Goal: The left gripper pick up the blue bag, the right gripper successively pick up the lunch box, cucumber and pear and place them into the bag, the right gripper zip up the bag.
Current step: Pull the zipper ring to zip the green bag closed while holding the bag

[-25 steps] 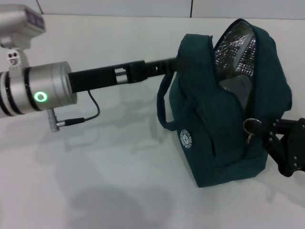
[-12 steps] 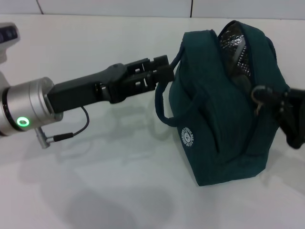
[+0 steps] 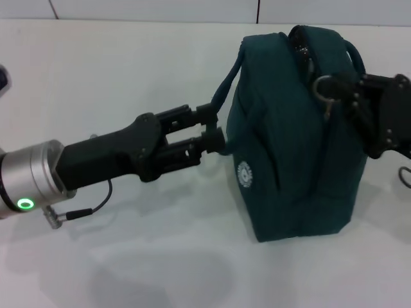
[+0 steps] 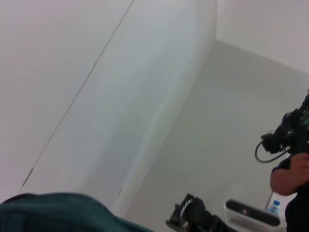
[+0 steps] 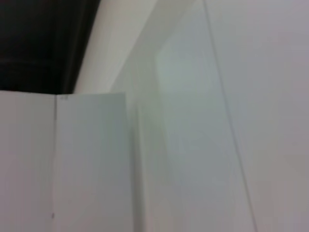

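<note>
The blue bag (image 3: 292,160) stands upright on the white table, right of centre, with its white round logo (image 3: 244,173) facing me. Its top also shows in the left wrist view (image 4: 53,212). The zipper line looks closed except at the top, where a little foil lining shows. My right gripper (image 3: 343,96) is at the bag's top right, shut on the ring zipper pull (image 3: 321,86). My left gripper (image 3: 217,127) reaches in from the left, its fingers set around the near loop handle (image 3: 226,83) beside the bag's side. The lunch box, cucumber and pear are out of view.
The white table (image 3: 160,256) stretches to the left and front of the bag. The left arm's silver link (image 3: 29,186) with its cable lies low at the far left. The right wrist view shows only walls. A person (image 4: 294,169) stands far off.
My right gripper drew the zipper pull up from the bag's right side to its top, and the foil-lined opening narrowed to a small gap at the top. My left gripper moved a little to the side and opened wider.
</note>
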